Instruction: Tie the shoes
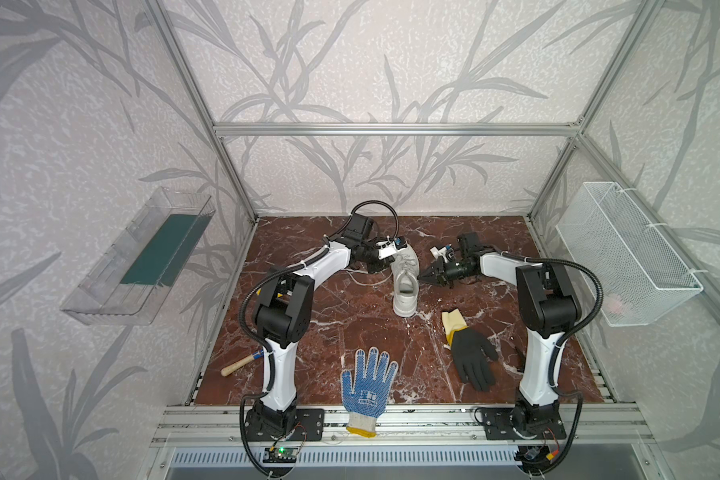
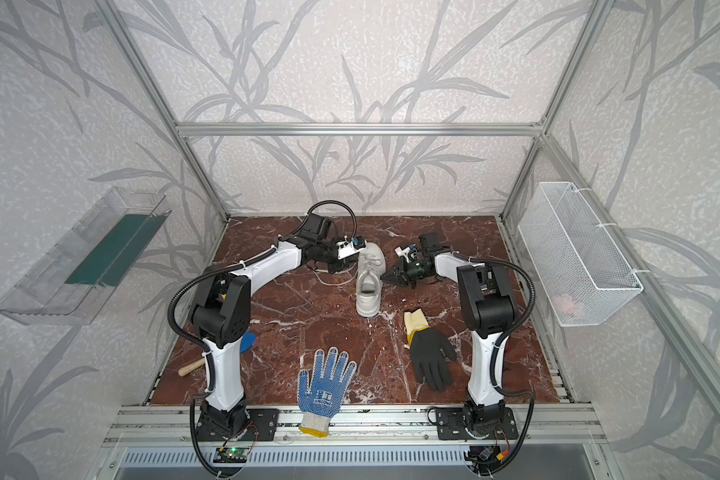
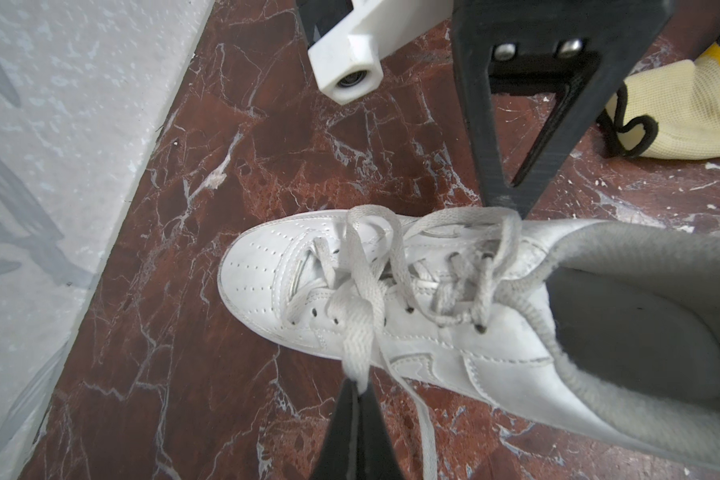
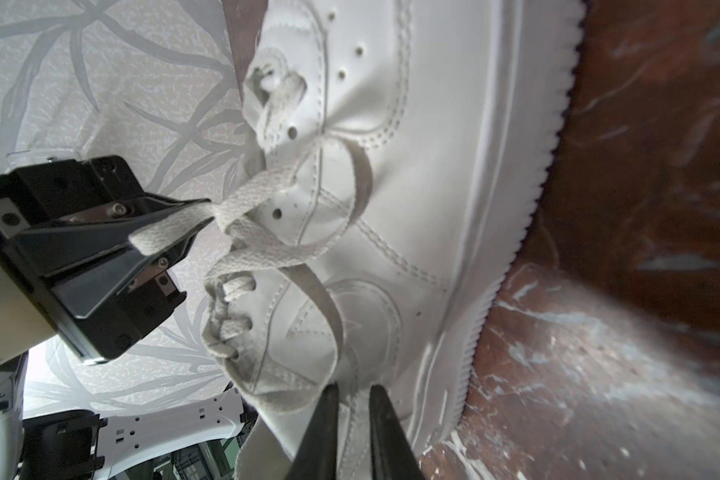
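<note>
The left gripper (image 3: 359,390) clamps a lace (image 3: 356,332) while the right gripper (image 4: 353,395), grip unclear at 3 o'clock of the sneaker (image 1: 406,286), may slip off

The sneaker (image 1: 405,286) and laces (image 3: 358,328) are white, the table (image 1: 329,316) red-brown veined white; the dotted glove (image 1: 368,380) is white and blue, the other glove (image 1: 472,357) black, yellow-cuffed.
</note>
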`<state>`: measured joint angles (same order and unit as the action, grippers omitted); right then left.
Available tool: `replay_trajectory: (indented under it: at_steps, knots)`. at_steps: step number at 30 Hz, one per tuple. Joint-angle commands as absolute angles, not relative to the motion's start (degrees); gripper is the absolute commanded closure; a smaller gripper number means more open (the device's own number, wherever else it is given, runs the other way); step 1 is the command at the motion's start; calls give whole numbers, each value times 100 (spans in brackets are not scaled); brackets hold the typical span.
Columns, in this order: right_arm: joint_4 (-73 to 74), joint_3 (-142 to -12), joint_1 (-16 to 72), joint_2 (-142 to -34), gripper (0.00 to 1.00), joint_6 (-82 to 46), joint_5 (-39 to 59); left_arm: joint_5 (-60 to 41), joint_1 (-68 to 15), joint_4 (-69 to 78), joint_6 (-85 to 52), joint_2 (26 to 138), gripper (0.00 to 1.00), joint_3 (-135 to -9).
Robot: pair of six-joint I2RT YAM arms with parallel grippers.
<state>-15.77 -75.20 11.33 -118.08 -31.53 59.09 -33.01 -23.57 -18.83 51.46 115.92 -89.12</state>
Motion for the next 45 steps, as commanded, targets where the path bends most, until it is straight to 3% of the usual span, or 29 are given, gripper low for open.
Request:
replay_trajectory:
  at_steps: [1,18,33,45]
  knots:
    - [-1794,-7621,1134,-11815,82,-3126,5805,-3355,-2392,-1950,5273,11269,100,-9027]
    - [-1392,-7843,1235,-11787,82,-3440,6201,-3335,-2461,-1927,5309,11231,100,-9002]
    - [1679,-6981,1230,-11661,82,-5788,6636,-3296,-2532,-1985,5344,11162,100,-8938]
    - [3196,-6696,1256,-11816,82,-6875,6714,-3283,-2573,-2072,5405,11153,100,-8979]
